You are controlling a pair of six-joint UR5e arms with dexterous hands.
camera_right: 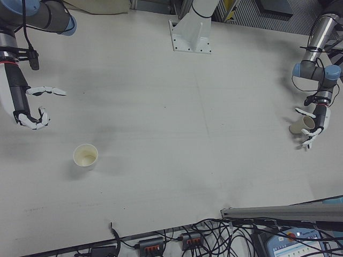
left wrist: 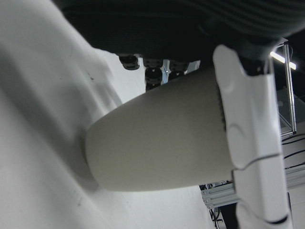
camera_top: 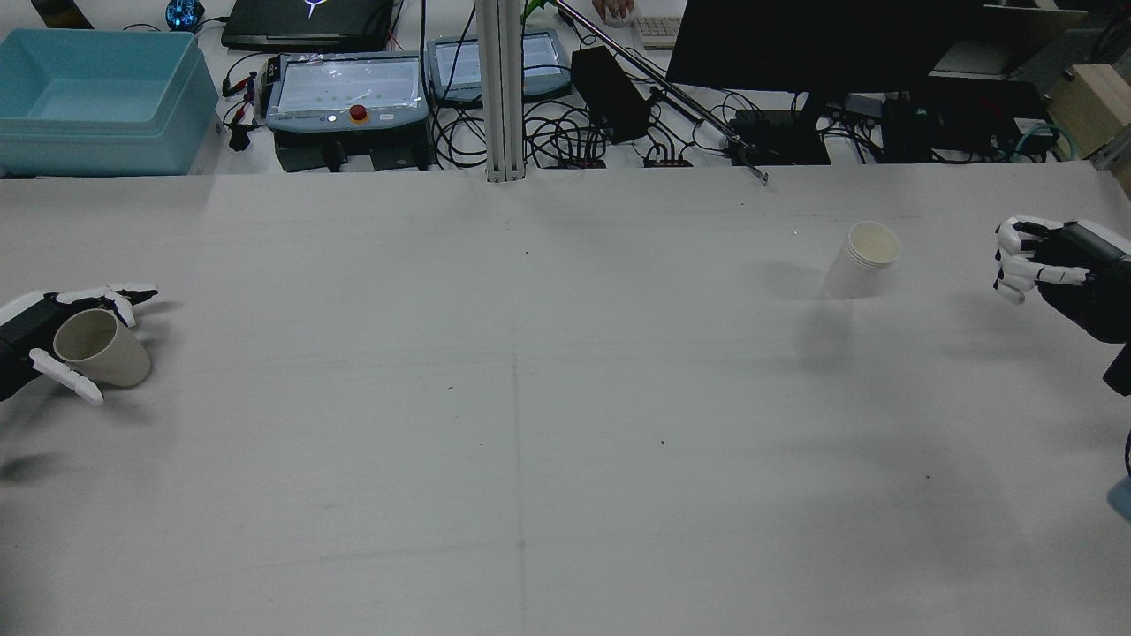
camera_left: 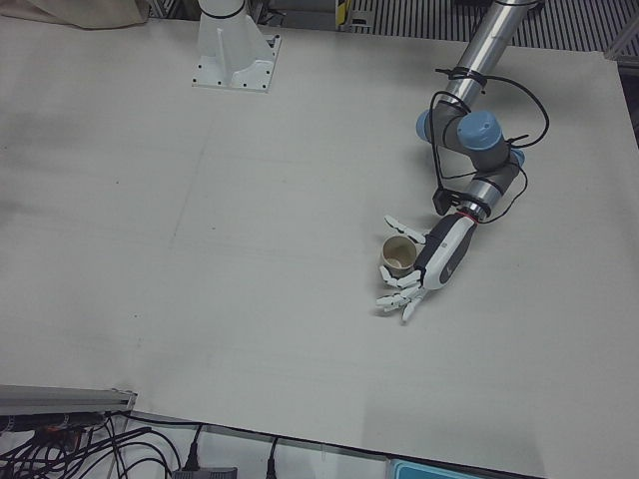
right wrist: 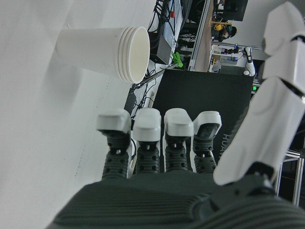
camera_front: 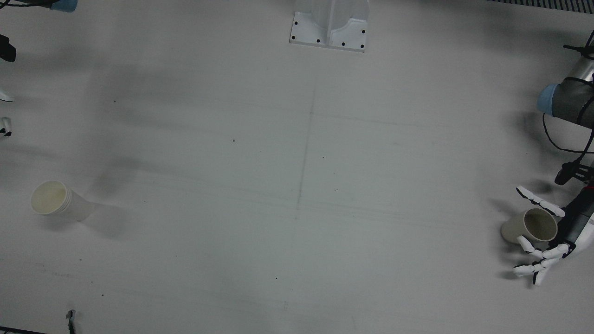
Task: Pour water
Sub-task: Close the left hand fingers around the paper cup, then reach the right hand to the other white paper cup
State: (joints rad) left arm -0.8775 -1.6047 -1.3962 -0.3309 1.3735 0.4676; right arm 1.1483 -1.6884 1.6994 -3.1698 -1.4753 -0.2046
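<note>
In the front view, your left hand (camera_front: 547, 246) sits at the table's (camera_front: 297, 185) right edge with its fingers spread around the grey cup (camera_front: 529, 226). One finger lies above the rim and the others below it, but they are not yet pressed in. The white cup (camera_front: 58, 202) stands near the opposite edge, well apart.

In the rear view, the grey cup (camera_top: 99, 346) stands upright at the table's left edge inside your open left hand (camera_top: 53, 340). The right hand (camera_top: 1043, 265) hovers at the right edge with its fingers curled in and holding nothing. The white cup (camera_top: 861, 259) stands beside it, toward the far edge.

The left-front view shows the palm close against the cup wall.

In the left hand view, the thumb (left wrist: 250, 138) lies along the cup's (left wrist: 157, 138) side. It seems to touch, though the close framing leaves that uncertain.

In the right hand view, the curled fingers (right wrist: 162, 126) face the white cup (right wrist: 107, 50), which is clear of them.

Close your left fingers evenly around the cup's middle, not its rim. Keep it upright and squeeze gently, because thin walls may buckle. Lift only once the grip feels firm.
</note>
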